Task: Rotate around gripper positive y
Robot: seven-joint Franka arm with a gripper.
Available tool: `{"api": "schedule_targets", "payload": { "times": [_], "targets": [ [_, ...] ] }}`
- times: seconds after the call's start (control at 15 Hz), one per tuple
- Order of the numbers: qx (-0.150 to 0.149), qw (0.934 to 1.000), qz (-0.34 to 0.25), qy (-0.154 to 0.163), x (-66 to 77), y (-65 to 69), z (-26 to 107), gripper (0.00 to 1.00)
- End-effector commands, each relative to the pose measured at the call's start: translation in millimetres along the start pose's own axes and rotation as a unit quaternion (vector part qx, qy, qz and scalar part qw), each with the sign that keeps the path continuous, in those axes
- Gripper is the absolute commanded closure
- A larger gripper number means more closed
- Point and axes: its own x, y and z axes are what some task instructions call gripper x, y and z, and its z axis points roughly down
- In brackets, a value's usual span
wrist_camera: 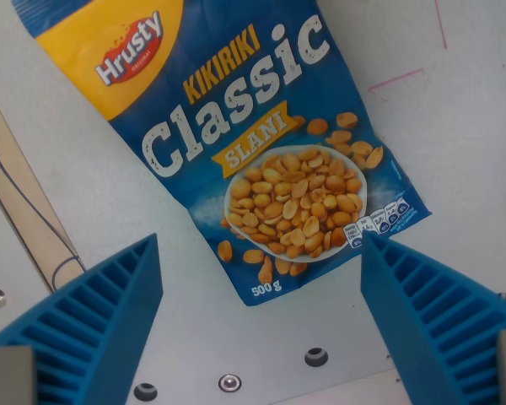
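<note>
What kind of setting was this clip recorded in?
Probably a lab workbench, not a home: a pale table with bolt holes and pink marker lines, a peanut bag laid flat, and the open blue ribbed hand above it.

Robot lab bench
White table [84, 152] with bolt holes [316, 357] – pink tape marks [396, 80], a taped cable [21, 194].

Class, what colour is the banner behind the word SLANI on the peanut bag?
Golden yellow banner, on the blue bag; wrist view.

The single wrist camera looks steeply down, close above the surface [84, 169], between its two blue jaws.
</note>
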Motion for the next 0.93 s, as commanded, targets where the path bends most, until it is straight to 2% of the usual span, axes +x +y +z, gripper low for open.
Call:
{"api": "schedule_targets", "payload": {
  "times": [0.07, 0.93],
  "targets": [
    [0.000, 1.0000, 0.000, 0.008, 0.1, 0.0, -0.9, 0.00],
    [0.000, 0.9956, 0.000, 0.094, 0.1, 0.0, -0.9, 0.00]
  ]
}}
